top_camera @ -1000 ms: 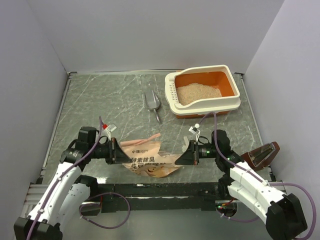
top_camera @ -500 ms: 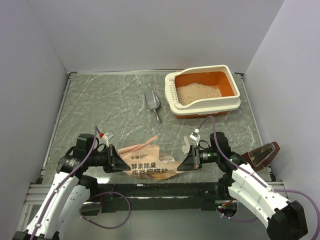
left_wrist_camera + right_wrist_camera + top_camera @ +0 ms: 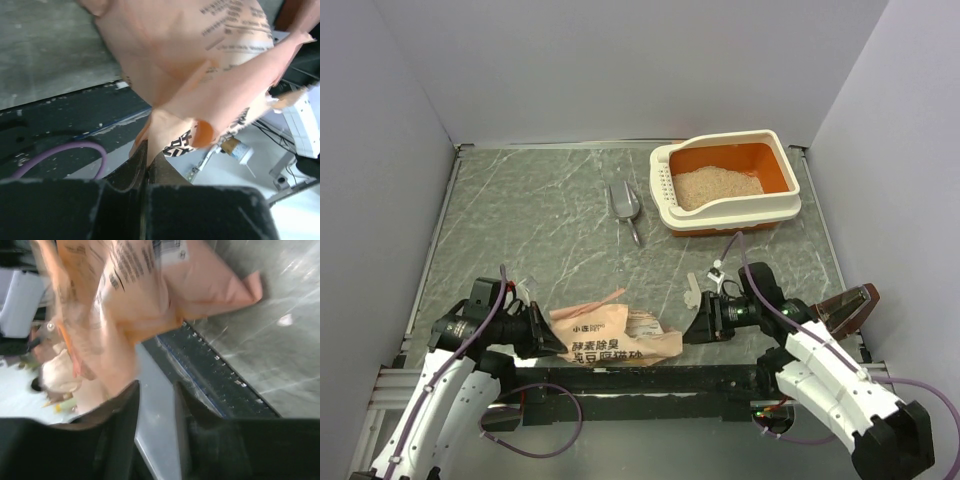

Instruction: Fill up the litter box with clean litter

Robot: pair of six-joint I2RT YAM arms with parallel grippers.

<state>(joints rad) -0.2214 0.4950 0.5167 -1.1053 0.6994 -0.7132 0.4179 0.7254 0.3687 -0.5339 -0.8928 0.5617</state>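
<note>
Paper bag (image 3: 610, 335): is held up above the 6 o'clock edge of the table (image 3: 520, 220), print up, stretched between the two arms. It looks spent, which would explain why it is here rather than tipped over the box.
Left gripper (image 3: 560, 342): sits at the bag's 9 o'clock end. Its wrist view shows the jaws pinched tight on a folded corner of the paper, so this arm alone has the bag.
Right gripper (image 3: 690, 333): sits at the bag's 3 o'clock end. Its fingers (image 3: 120, 410) stand partly apart with a bare gap between them. The paper lies just ahead of the tips and is not clamped, so this hand holds nothing.
Box (image 3: 745, 205): stands level at the table's 1 o'clock corner, well apart from the bag and both arms, with the perforated strip on its 9 o'clock short side.
Litter (image 3: 715, 187): a pale heap inside the orange basin, lying toward the strip side. The orange walls and the 3 o'clock end remain bare.
Scoop (image 3: 622, 203): lies just beside the box at its 9 o'clock, bowl toward 12 and handle toward 6, touched by neither arm.
Step in hand: by my reading the pour is done and the bag is being put down at the near edge, out of the way.
Left to do: the heap looks uneven, so levelling it may be wanted, perhaps with the scoop.
Risk: with one corner pinched, any grains left inside could spill onto the table if the bag is dragged.
</note>
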